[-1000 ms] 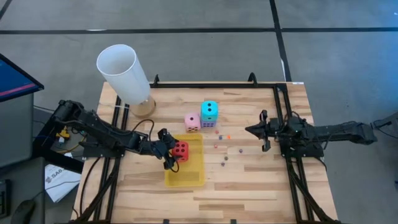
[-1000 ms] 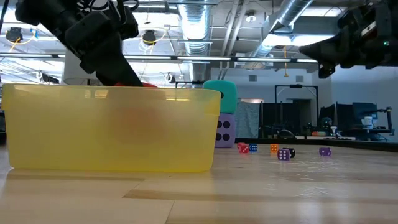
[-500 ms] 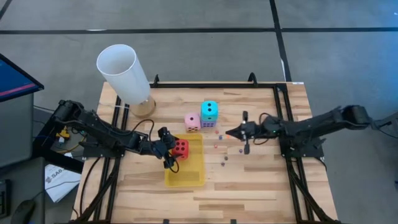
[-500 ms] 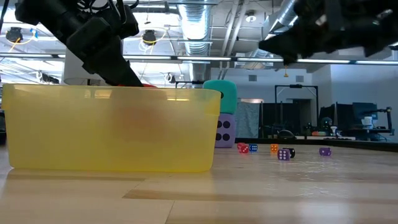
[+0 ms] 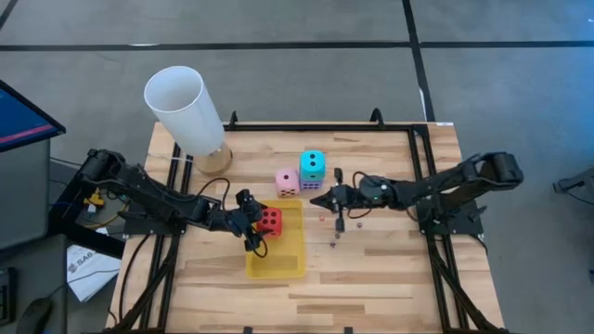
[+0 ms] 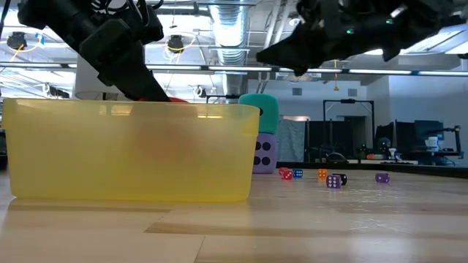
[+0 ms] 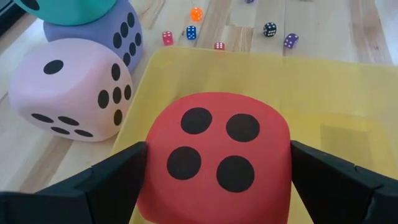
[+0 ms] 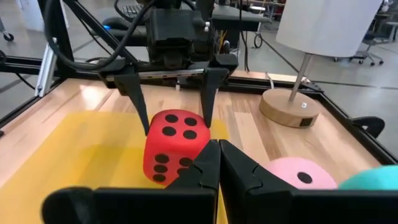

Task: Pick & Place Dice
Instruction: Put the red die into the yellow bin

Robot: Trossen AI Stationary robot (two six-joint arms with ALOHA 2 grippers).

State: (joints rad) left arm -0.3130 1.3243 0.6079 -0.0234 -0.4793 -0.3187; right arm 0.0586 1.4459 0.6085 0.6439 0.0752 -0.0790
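Holding the red dice (image 7: 214,152) between its two fingers, the left gripper (image 5: 257,225) sits low over the yellow tray (image 5: 288,263). One dark finger is on each side of the cube, so it has a snug hold. The dice looks big, soft and light, like foam, so it may squash a little. Its flat sides are the best places to grab.

Just past the left gripper's far side sits the pink dice (image 7: 71,90). Beyond that, the cyan dice (image 5: 313,165) is stacked on the purple dice (image 7: 115,37). Tiny dice (image 7: 193,31) lie on the table (image 5: 390,269), farther out.

The left arm is stretched long and low across the table. The right arm reaches out too, and the right gripper (image 5: 332,200) hangs above the wood with its fingers pressed together, holding nothing.
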